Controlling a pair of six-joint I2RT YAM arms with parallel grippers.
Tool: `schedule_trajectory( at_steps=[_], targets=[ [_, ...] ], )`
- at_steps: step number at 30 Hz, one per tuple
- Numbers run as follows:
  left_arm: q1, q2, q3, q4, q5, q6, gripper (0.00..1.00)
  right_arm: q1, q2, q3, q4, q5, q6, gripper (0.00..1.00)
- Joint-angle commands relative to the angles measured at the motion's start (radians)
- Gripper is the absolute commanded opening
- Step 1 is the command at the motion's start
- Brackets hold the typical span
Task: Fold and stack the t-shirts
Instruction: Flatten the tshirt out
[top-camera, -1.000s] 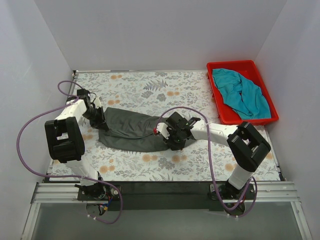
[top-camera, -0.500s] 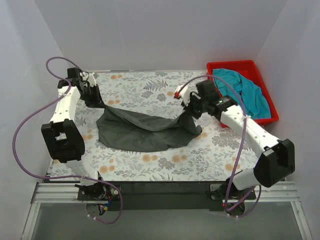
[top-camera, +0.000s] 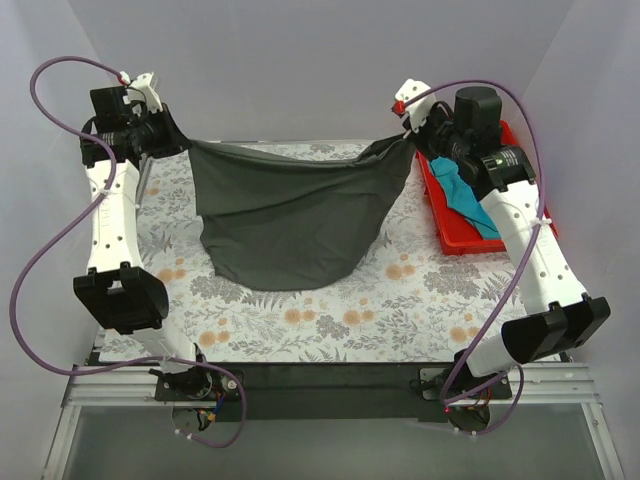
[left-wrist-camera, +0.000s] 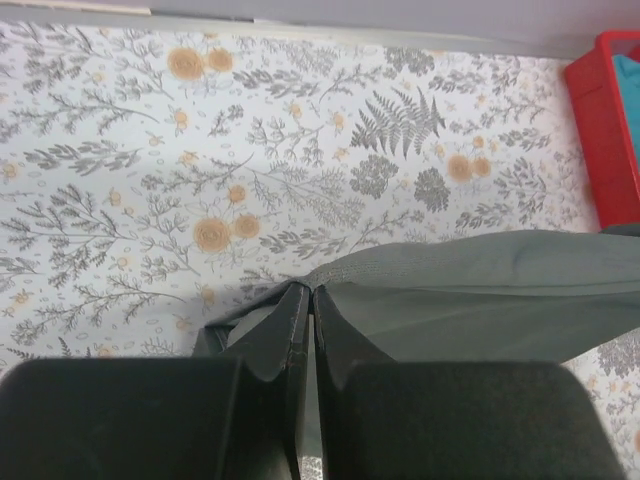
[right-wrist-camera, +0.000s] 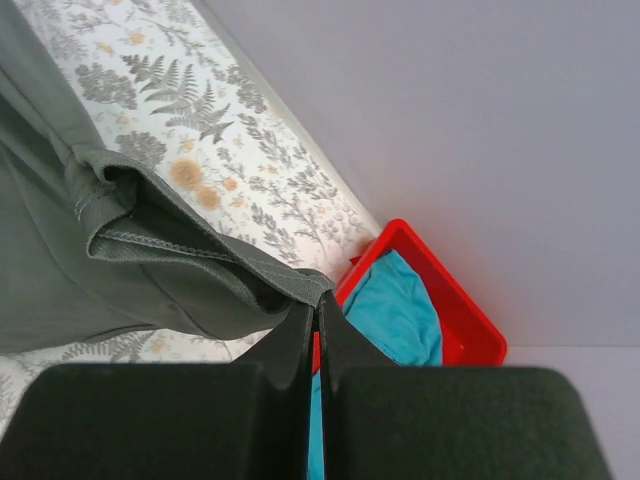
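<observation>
The dark grey shirt (top-camera: 285, 215) is held up above the flower-patterned counter (top-camera: 300, 320), stretched between the two arms over the far half of the surface. Its upper edge is drawn nearly taut from one side to the other, and the rest hangs down in a wide, rounded sag toward the middle of the counter; whether the lower edge touches the surface cannot be told. The left fingers (left-wrist-camera: 292, 325) are pressed together on one end of that upper edge, at the far left, with a hemmed fold of cloth pinched between them. The right fingers (right-wrist-camera: 300, 330) are likewise clamped on the opposite end, at the far right, where the cloth is bunched into a stitched fold. A red bin (top-camera: 450, 238) is seen at the far right of the counter, just beside and partly under the right arm, and the teal shirt (top-camera: 462, 195) lies crumpled inside it.
</observation>
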Motion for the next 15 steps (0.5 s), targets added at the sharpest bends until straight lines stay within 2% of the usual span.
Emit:
schedule_trajectory(
  at_steps=[1, 7, 15],
  targets=[
    [0.014, -0.100, 0.020, 0.074, -0.024, -0.032, 0.00, -0.010, -0.020, 0.068, 0.034, 0.048, -0.010, 0.01],
    [0.018, -0.272, -0.064, 0.185, -0.073, -0.041, 0.00, -0.010, -0.107, 0.099, 0.063, 0.104, 0.005, 0.01],
    [0.018, -0.406, -0.060, 0.229, -0.124, -0.059, 0.00, -0.010, -0.211, 0.152, 0.092, 0.156, 0.027, 0.01]
  ],
)
